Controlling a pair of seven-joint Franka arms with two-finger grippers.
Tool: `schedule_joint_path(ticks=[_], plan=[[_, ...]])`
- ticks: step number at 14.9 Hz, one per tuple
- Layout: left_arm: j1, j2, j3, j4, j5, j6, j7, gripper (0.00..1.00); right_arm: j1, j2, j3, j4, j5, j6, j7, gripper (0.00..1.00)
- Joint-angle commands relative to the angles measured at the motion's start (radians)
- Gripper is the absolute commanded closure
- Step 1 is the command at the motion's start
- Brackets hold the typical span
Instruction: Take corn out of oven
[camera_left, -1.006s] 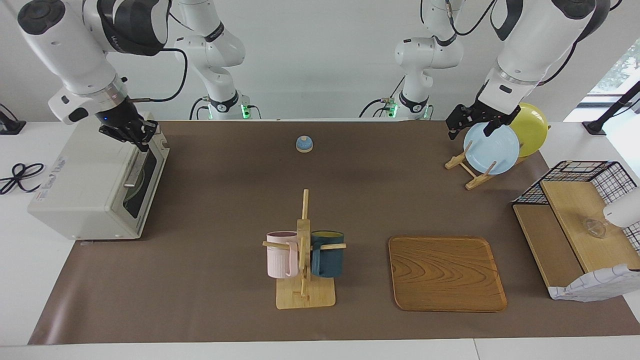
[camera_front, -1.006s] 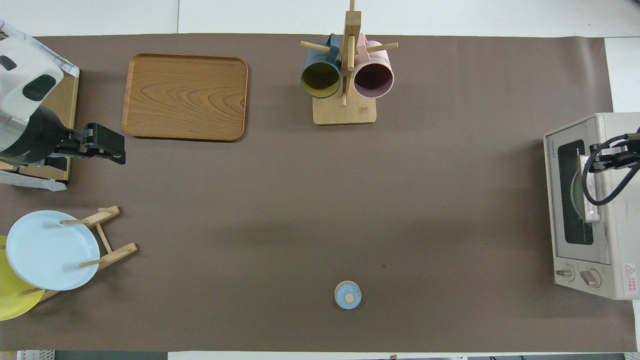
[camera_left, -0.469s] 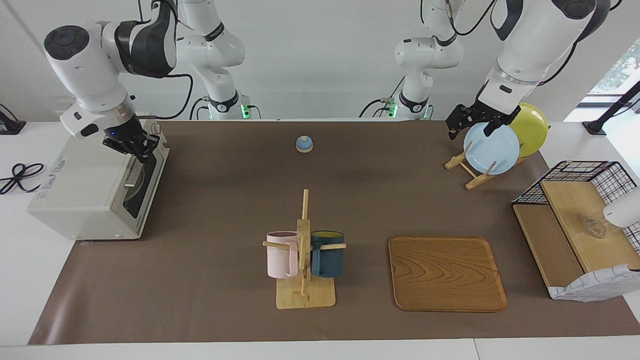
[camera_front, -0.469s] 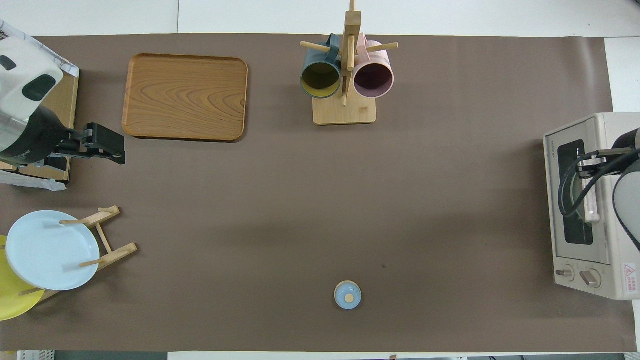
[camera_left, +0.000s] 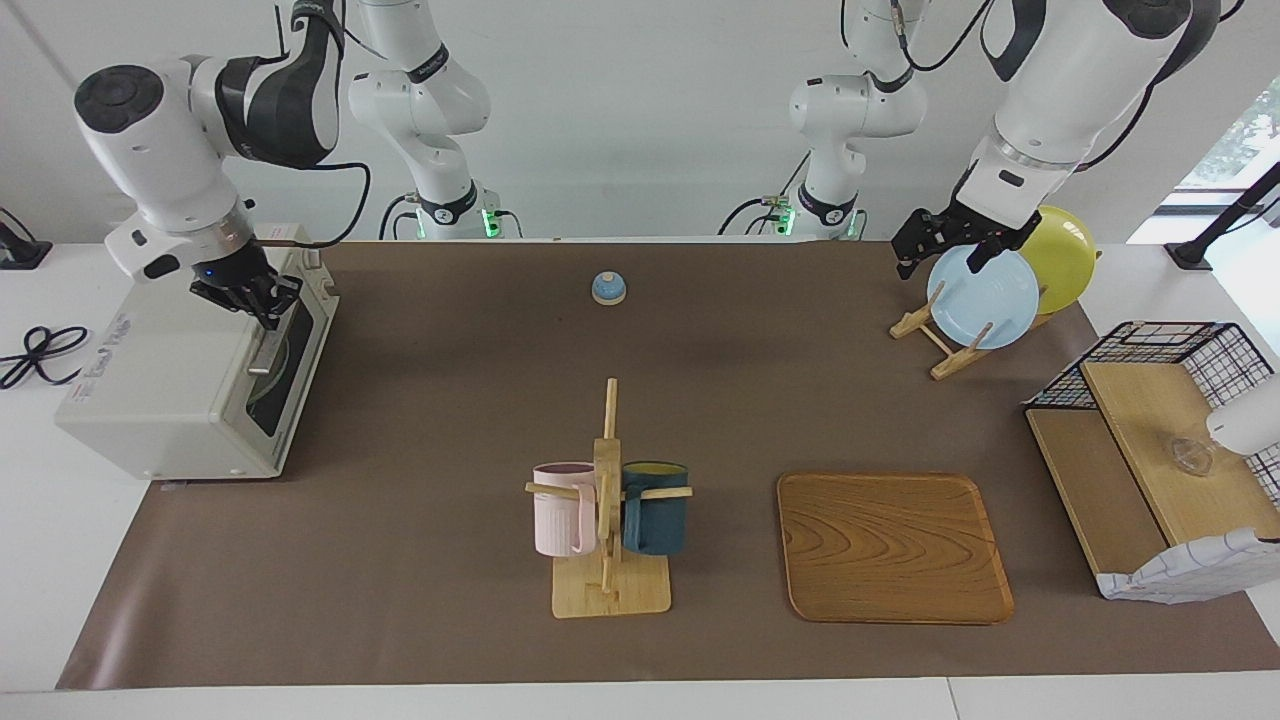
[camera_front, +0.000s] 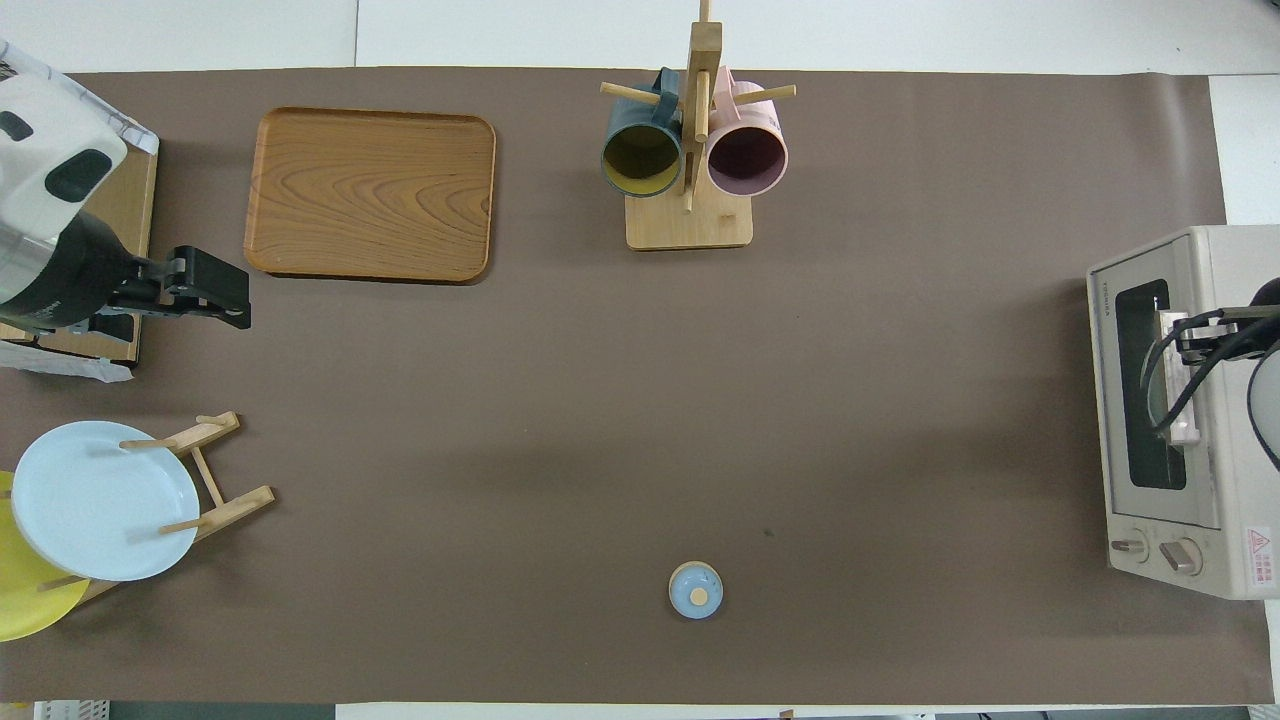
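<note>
The off-white oven stands at the right arm's end of the table, its dark glass door shut; it also shows in the overhead view. The corn is hidden; through the glass I make out only a dim round shape. My right gripper is just above the top edge of the door, by the metal bar handle, at that handle's end farther from the robots. My left gripper waits open and empty in the air by the plate rack.
A rack holds a blue plate and a yellow plate. A mug tree holds a pink and a dark blue mug. A wooden tray, a black wire basket shelf and a small blue knob-topped lid are also here.
My right arm has swung and its wrist has lowered; the gripper has shifted slightly along the oven's top front edge above the handle. The left arm has not moved. The door stays shut.
</note>
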Motion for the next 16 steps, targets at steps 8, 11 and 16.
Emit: schedule_joint_path(ticks=[8, 11, 16], plan=[[0.004, -0.022, -0.002, -0.027, 0.008, 0.015, -0.001, 0.0, -0.037, 0.012, 0.004, -0.036, -0.013, 0.059, -0.02, 1.0], [0.0, -0.022, -0.002, -0.027, 0.008, 0.012, -0.001, 0.0, -0.043, 0.013, 0.004, -0.059, -0.008, 0.068, -0.017, 1.0], [-0.008, -0.022, -0.002, -0.027, 0.008, 0.018, -0.001, 0.0, -0.05, 0.013, 0.006, -0.085, -0.01, 0.098, -0.025, 1.0]])
